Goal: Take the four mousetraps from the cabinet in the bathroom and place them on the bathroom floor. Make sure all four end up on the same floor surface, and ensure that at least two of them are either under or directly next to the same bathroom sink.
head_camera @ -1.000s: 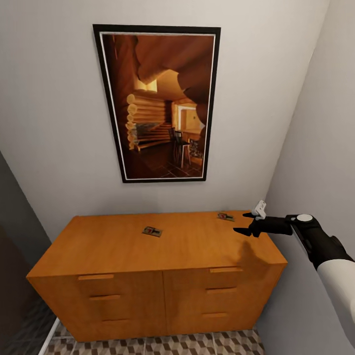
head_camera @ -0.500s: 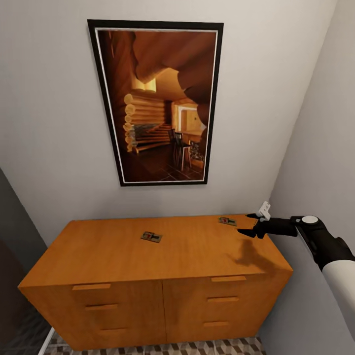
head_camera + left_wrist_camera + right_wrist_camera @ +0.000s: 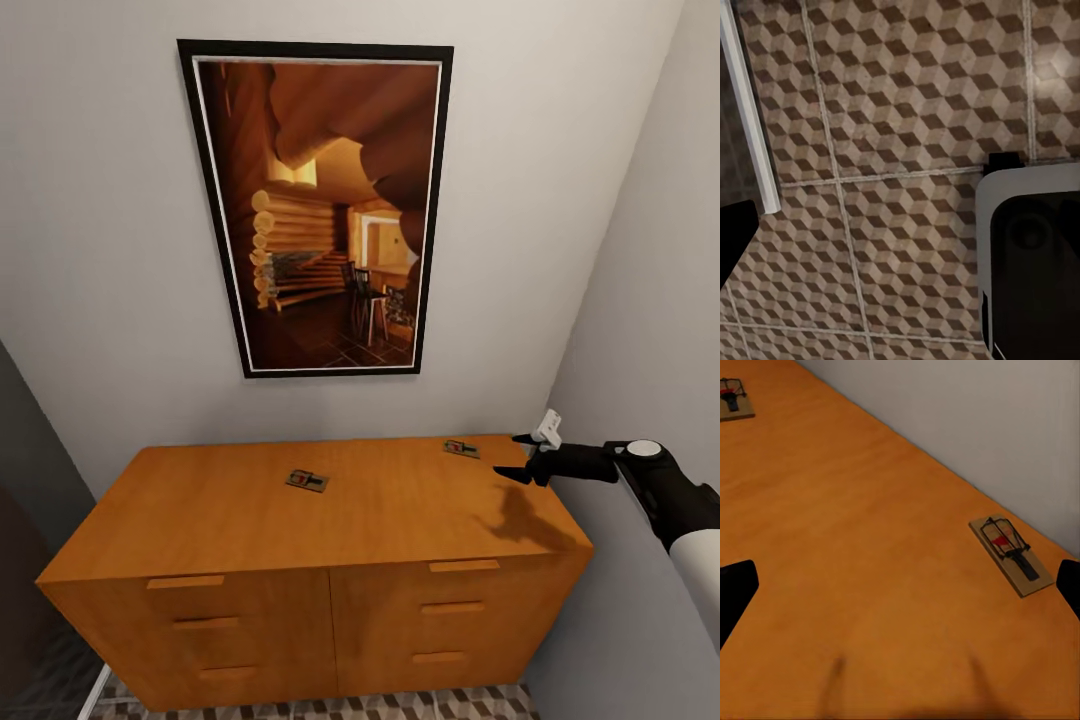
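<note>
Where smooth cabinet (image 3: pixel 250 510) wood (orange-brown): flat mousetraps (image 3: pixel 1012 554).

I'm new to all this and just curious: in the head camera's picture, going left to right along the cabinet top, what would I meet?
Bare cabinet top → mousetrap near the middle → mousetrap by the back edge → the right hand, open, hovering over the cabinet's right end.

Cabinet (image 3: pixel 400 505) top bare around two mousetraps (image 3: pixel 461 448) (image 3: pixel 307 481); wall (image 3: pixel 560 220) close behind; right tool (image 3: pixel 522 457) approach unobstructed.
</note>
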Robot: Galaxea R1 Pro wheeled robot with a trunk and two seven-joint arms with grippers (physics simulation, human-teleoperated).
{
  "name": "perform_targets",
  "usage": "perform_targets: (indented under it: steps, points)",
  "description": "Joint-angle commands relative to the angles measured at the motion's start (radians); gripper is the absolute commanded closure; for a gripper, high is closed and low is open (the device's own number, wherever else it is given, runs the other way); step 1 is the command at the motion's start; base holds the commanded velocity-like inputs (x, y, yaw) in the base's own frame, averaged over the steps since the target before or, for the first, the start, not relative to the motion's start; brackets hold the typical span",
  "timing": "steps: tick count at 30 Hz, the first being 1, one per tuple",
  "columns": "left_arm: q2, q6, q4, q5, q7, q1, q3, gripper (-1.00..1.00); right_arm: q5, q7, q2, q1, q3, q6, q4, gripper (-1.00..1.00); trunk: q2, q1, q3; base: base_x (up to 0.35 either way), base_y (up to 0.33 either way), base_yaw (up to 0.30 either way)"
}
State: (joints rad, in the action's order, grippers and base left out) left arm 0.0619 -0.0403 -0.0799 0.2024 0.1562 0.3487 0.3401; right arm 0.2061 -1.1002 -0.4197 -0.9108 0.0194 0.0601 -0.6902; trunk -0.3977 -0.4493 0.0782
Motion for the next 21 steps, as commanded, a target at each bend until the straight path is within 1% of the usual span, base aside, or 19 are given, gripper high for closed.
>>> perform_targets:
  steps: [1,13,21]
  points:
    - [-0.001,-0.004,-0.003,0.009,0.000,0.001,0.008,-1.00,0.001,-0.003,-0.003,-0.001,0.001,0.006,0.003,-1.00,-0.002,-0.001,0.002,0.000,0.000,0.000]
    - [-0.001,-0.004,-0.003,0.010,0.000,0.001,0.009,-1.00,-0.001,-0.003,-0.011,-0.001,-0.002,0.006,0.016,-1.00,-0.002,-0.001,0.002,0.008,0.000,0.000]
    - [-0.001,-0.003,-0.003,0.010,0.000,0.001,0.009,-1.00,-0.001,-0.003,-0.010,-0.002,-0.001,0.005,0.017,-1.00,-0.002,-0.001,0.002,0.145,0.000,0.000]
